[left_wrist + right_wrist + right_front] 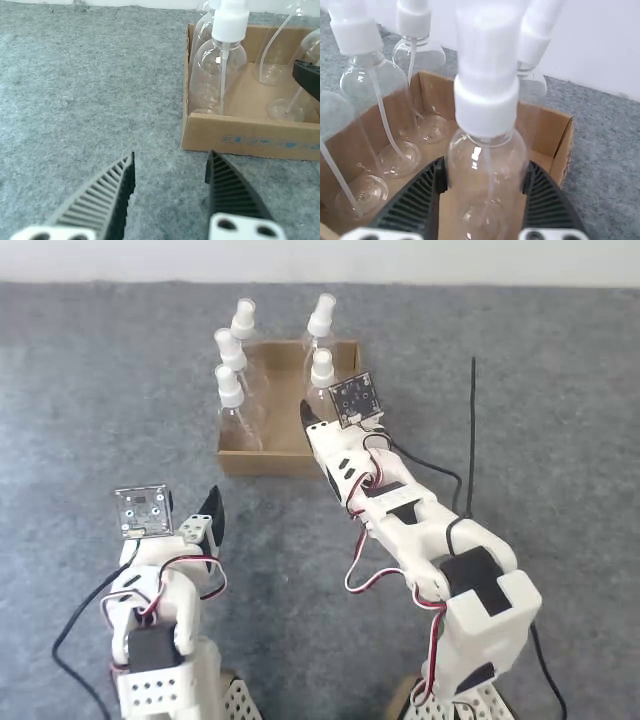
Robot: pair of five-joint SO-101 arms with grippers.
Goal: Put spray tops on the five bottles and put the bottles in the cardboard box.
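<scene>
The right fingers (417,197) are clamped on a clear bottle (487,165), one dark ribbed finger pressed to each side of its body below the white spray top (487,75). The bottle's base is cut off at the edge of the right wrist view, so it cannot be told whether it stands on the floor of the cardboard box (262,458) or hangs just above it. In the high view this bottle shows little beyond its cap at the box's right side, its body hidden behind the arm's wrist camera board (355,398). Four other bottles (231,390), all capped, stand upright: three in a row along the box's left wall and one toward the far right corner. The two farthest rise past the back wall, and their bases are hard to make out. The left fingers (112,192) are spread wide with nothing between them, low over the grey bench (100,390), near the box's front left corner but apart from it. At the edge of the left wrist view a black fingertip of the other arm pokes in over the box, mostly cut off.
</scene>
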